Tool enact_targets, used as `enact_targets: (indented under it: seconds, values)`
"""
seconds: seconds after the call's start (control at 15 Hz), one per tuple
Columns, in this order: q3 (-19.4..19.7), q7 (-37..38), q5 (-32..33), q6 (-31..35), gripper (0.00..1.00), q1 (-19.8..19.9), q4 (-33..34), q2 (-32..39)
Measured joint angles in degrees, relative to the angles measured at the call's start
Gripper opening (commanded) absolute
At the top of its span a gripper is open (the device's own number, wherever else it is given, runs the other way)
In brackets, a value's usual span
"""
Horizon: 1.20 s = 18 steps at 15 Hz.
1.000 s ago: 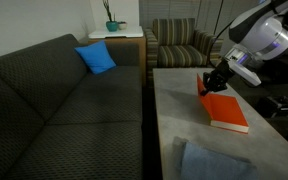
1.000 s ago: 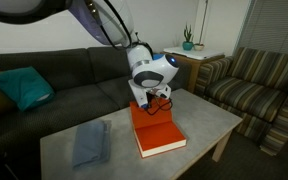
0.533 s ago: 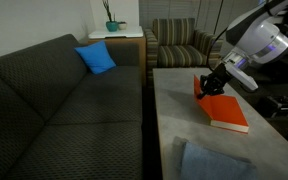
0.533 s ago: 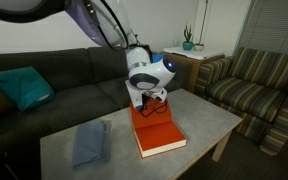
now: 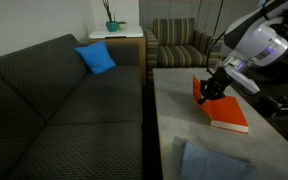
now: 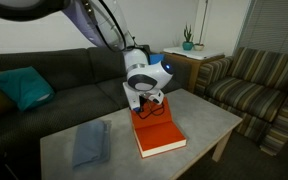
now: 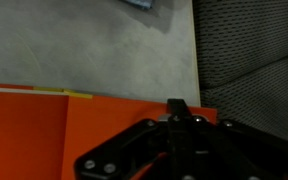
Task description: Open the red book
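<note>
One edge up, centre-right of frame: gripper fully closed, apparently pushing the inner side of the cover of the red book; such a push could slip, and the cover flops shut.

The wrist view's left and bottom edges cut off the red book.

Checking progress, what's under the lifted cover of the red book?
The fingers push the inner side of the cover of the red book, raised at one end. What lies beneath is the pages; their pale edges show.
</note>
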<state>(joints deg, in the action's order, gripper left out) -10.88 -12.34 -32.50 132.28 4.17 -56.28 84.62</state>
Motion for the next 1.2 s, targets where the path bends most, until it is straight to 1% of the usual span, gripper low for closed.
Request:
enact_targets:
  seconds: [0.67,0.8,1.2]
  values:
    - [-0.17,0.16,0.56,0.05,0.00,0.05,0.00,0.00]
    - [-0.12,0.40,0.65,0.88,0.00,-0.08,0.00,-0.03]
    - [-0.54,2.82,4.57,5.30,0.00,-0.09,-0.01,-0.03]
